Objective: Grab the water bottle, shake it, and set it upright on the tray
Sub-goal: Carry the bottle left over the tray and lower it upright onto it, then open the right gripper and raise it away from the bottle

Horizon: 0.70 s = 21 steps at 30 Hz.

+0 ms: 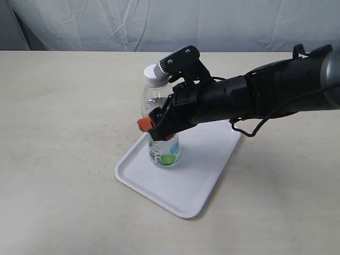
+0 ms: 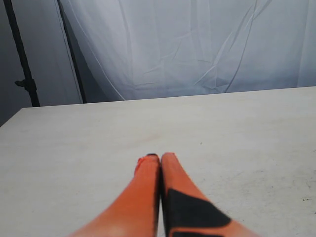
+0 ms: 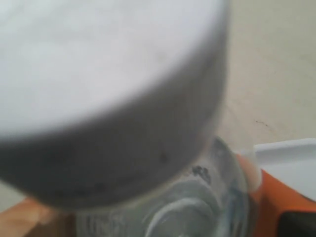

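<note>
white cap [image 3: 98, 74] nearest | water bottle [image 1: 164, 153] stands on tray [image 1: 186, 183] | right fingers [image 1: 143, 124] clamp its middle | left fingers [image 2: 147, 190] pressed together, above table [image 2: 237, 128]

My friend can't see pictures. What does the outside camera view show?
The right pincer grips a small clear water bottle with a white cap, leaning slightly, its base over a white tray on a beige table. Whether it touches the tray is unclear.
</note>
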### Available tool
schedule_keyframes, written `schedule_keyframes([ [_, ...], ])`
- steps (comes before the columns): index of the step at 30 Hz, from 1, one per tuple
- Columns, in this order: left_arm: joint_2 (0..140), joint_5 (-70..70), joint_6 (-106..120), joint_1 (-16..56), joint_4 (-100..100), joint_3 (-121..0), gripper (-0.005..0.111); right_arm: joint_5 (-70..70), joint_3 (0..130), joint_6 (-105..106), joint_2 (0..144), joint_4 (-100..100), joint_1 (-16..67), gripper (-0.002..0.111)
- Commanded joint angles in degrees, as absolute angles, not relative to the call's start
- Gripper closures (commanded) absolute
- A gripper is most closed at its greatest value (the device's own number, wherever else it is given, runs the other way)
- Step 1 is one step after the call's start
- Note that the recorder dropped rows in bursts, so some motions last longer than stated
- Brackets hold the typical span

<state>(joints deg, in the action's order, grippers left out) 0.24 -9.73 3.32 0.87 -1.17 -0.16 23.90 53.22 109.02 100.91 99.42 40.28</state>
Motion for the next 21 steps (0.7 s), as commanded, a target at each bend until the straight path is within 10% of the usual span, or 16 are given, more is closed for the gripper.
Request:
schedule_keyframes([
  [1,0.0,-9.15,3.17,1.27,-0.91,0.0,0.105,21.85,53.31,106.6,100.56,99.95,40.09,0.033],
  [21,0.0,-9.15,3.17,1.27,-0.91,0.0,0.105,22.49,53.42,106.26,92.82,92.86,40.09,0.018],
])
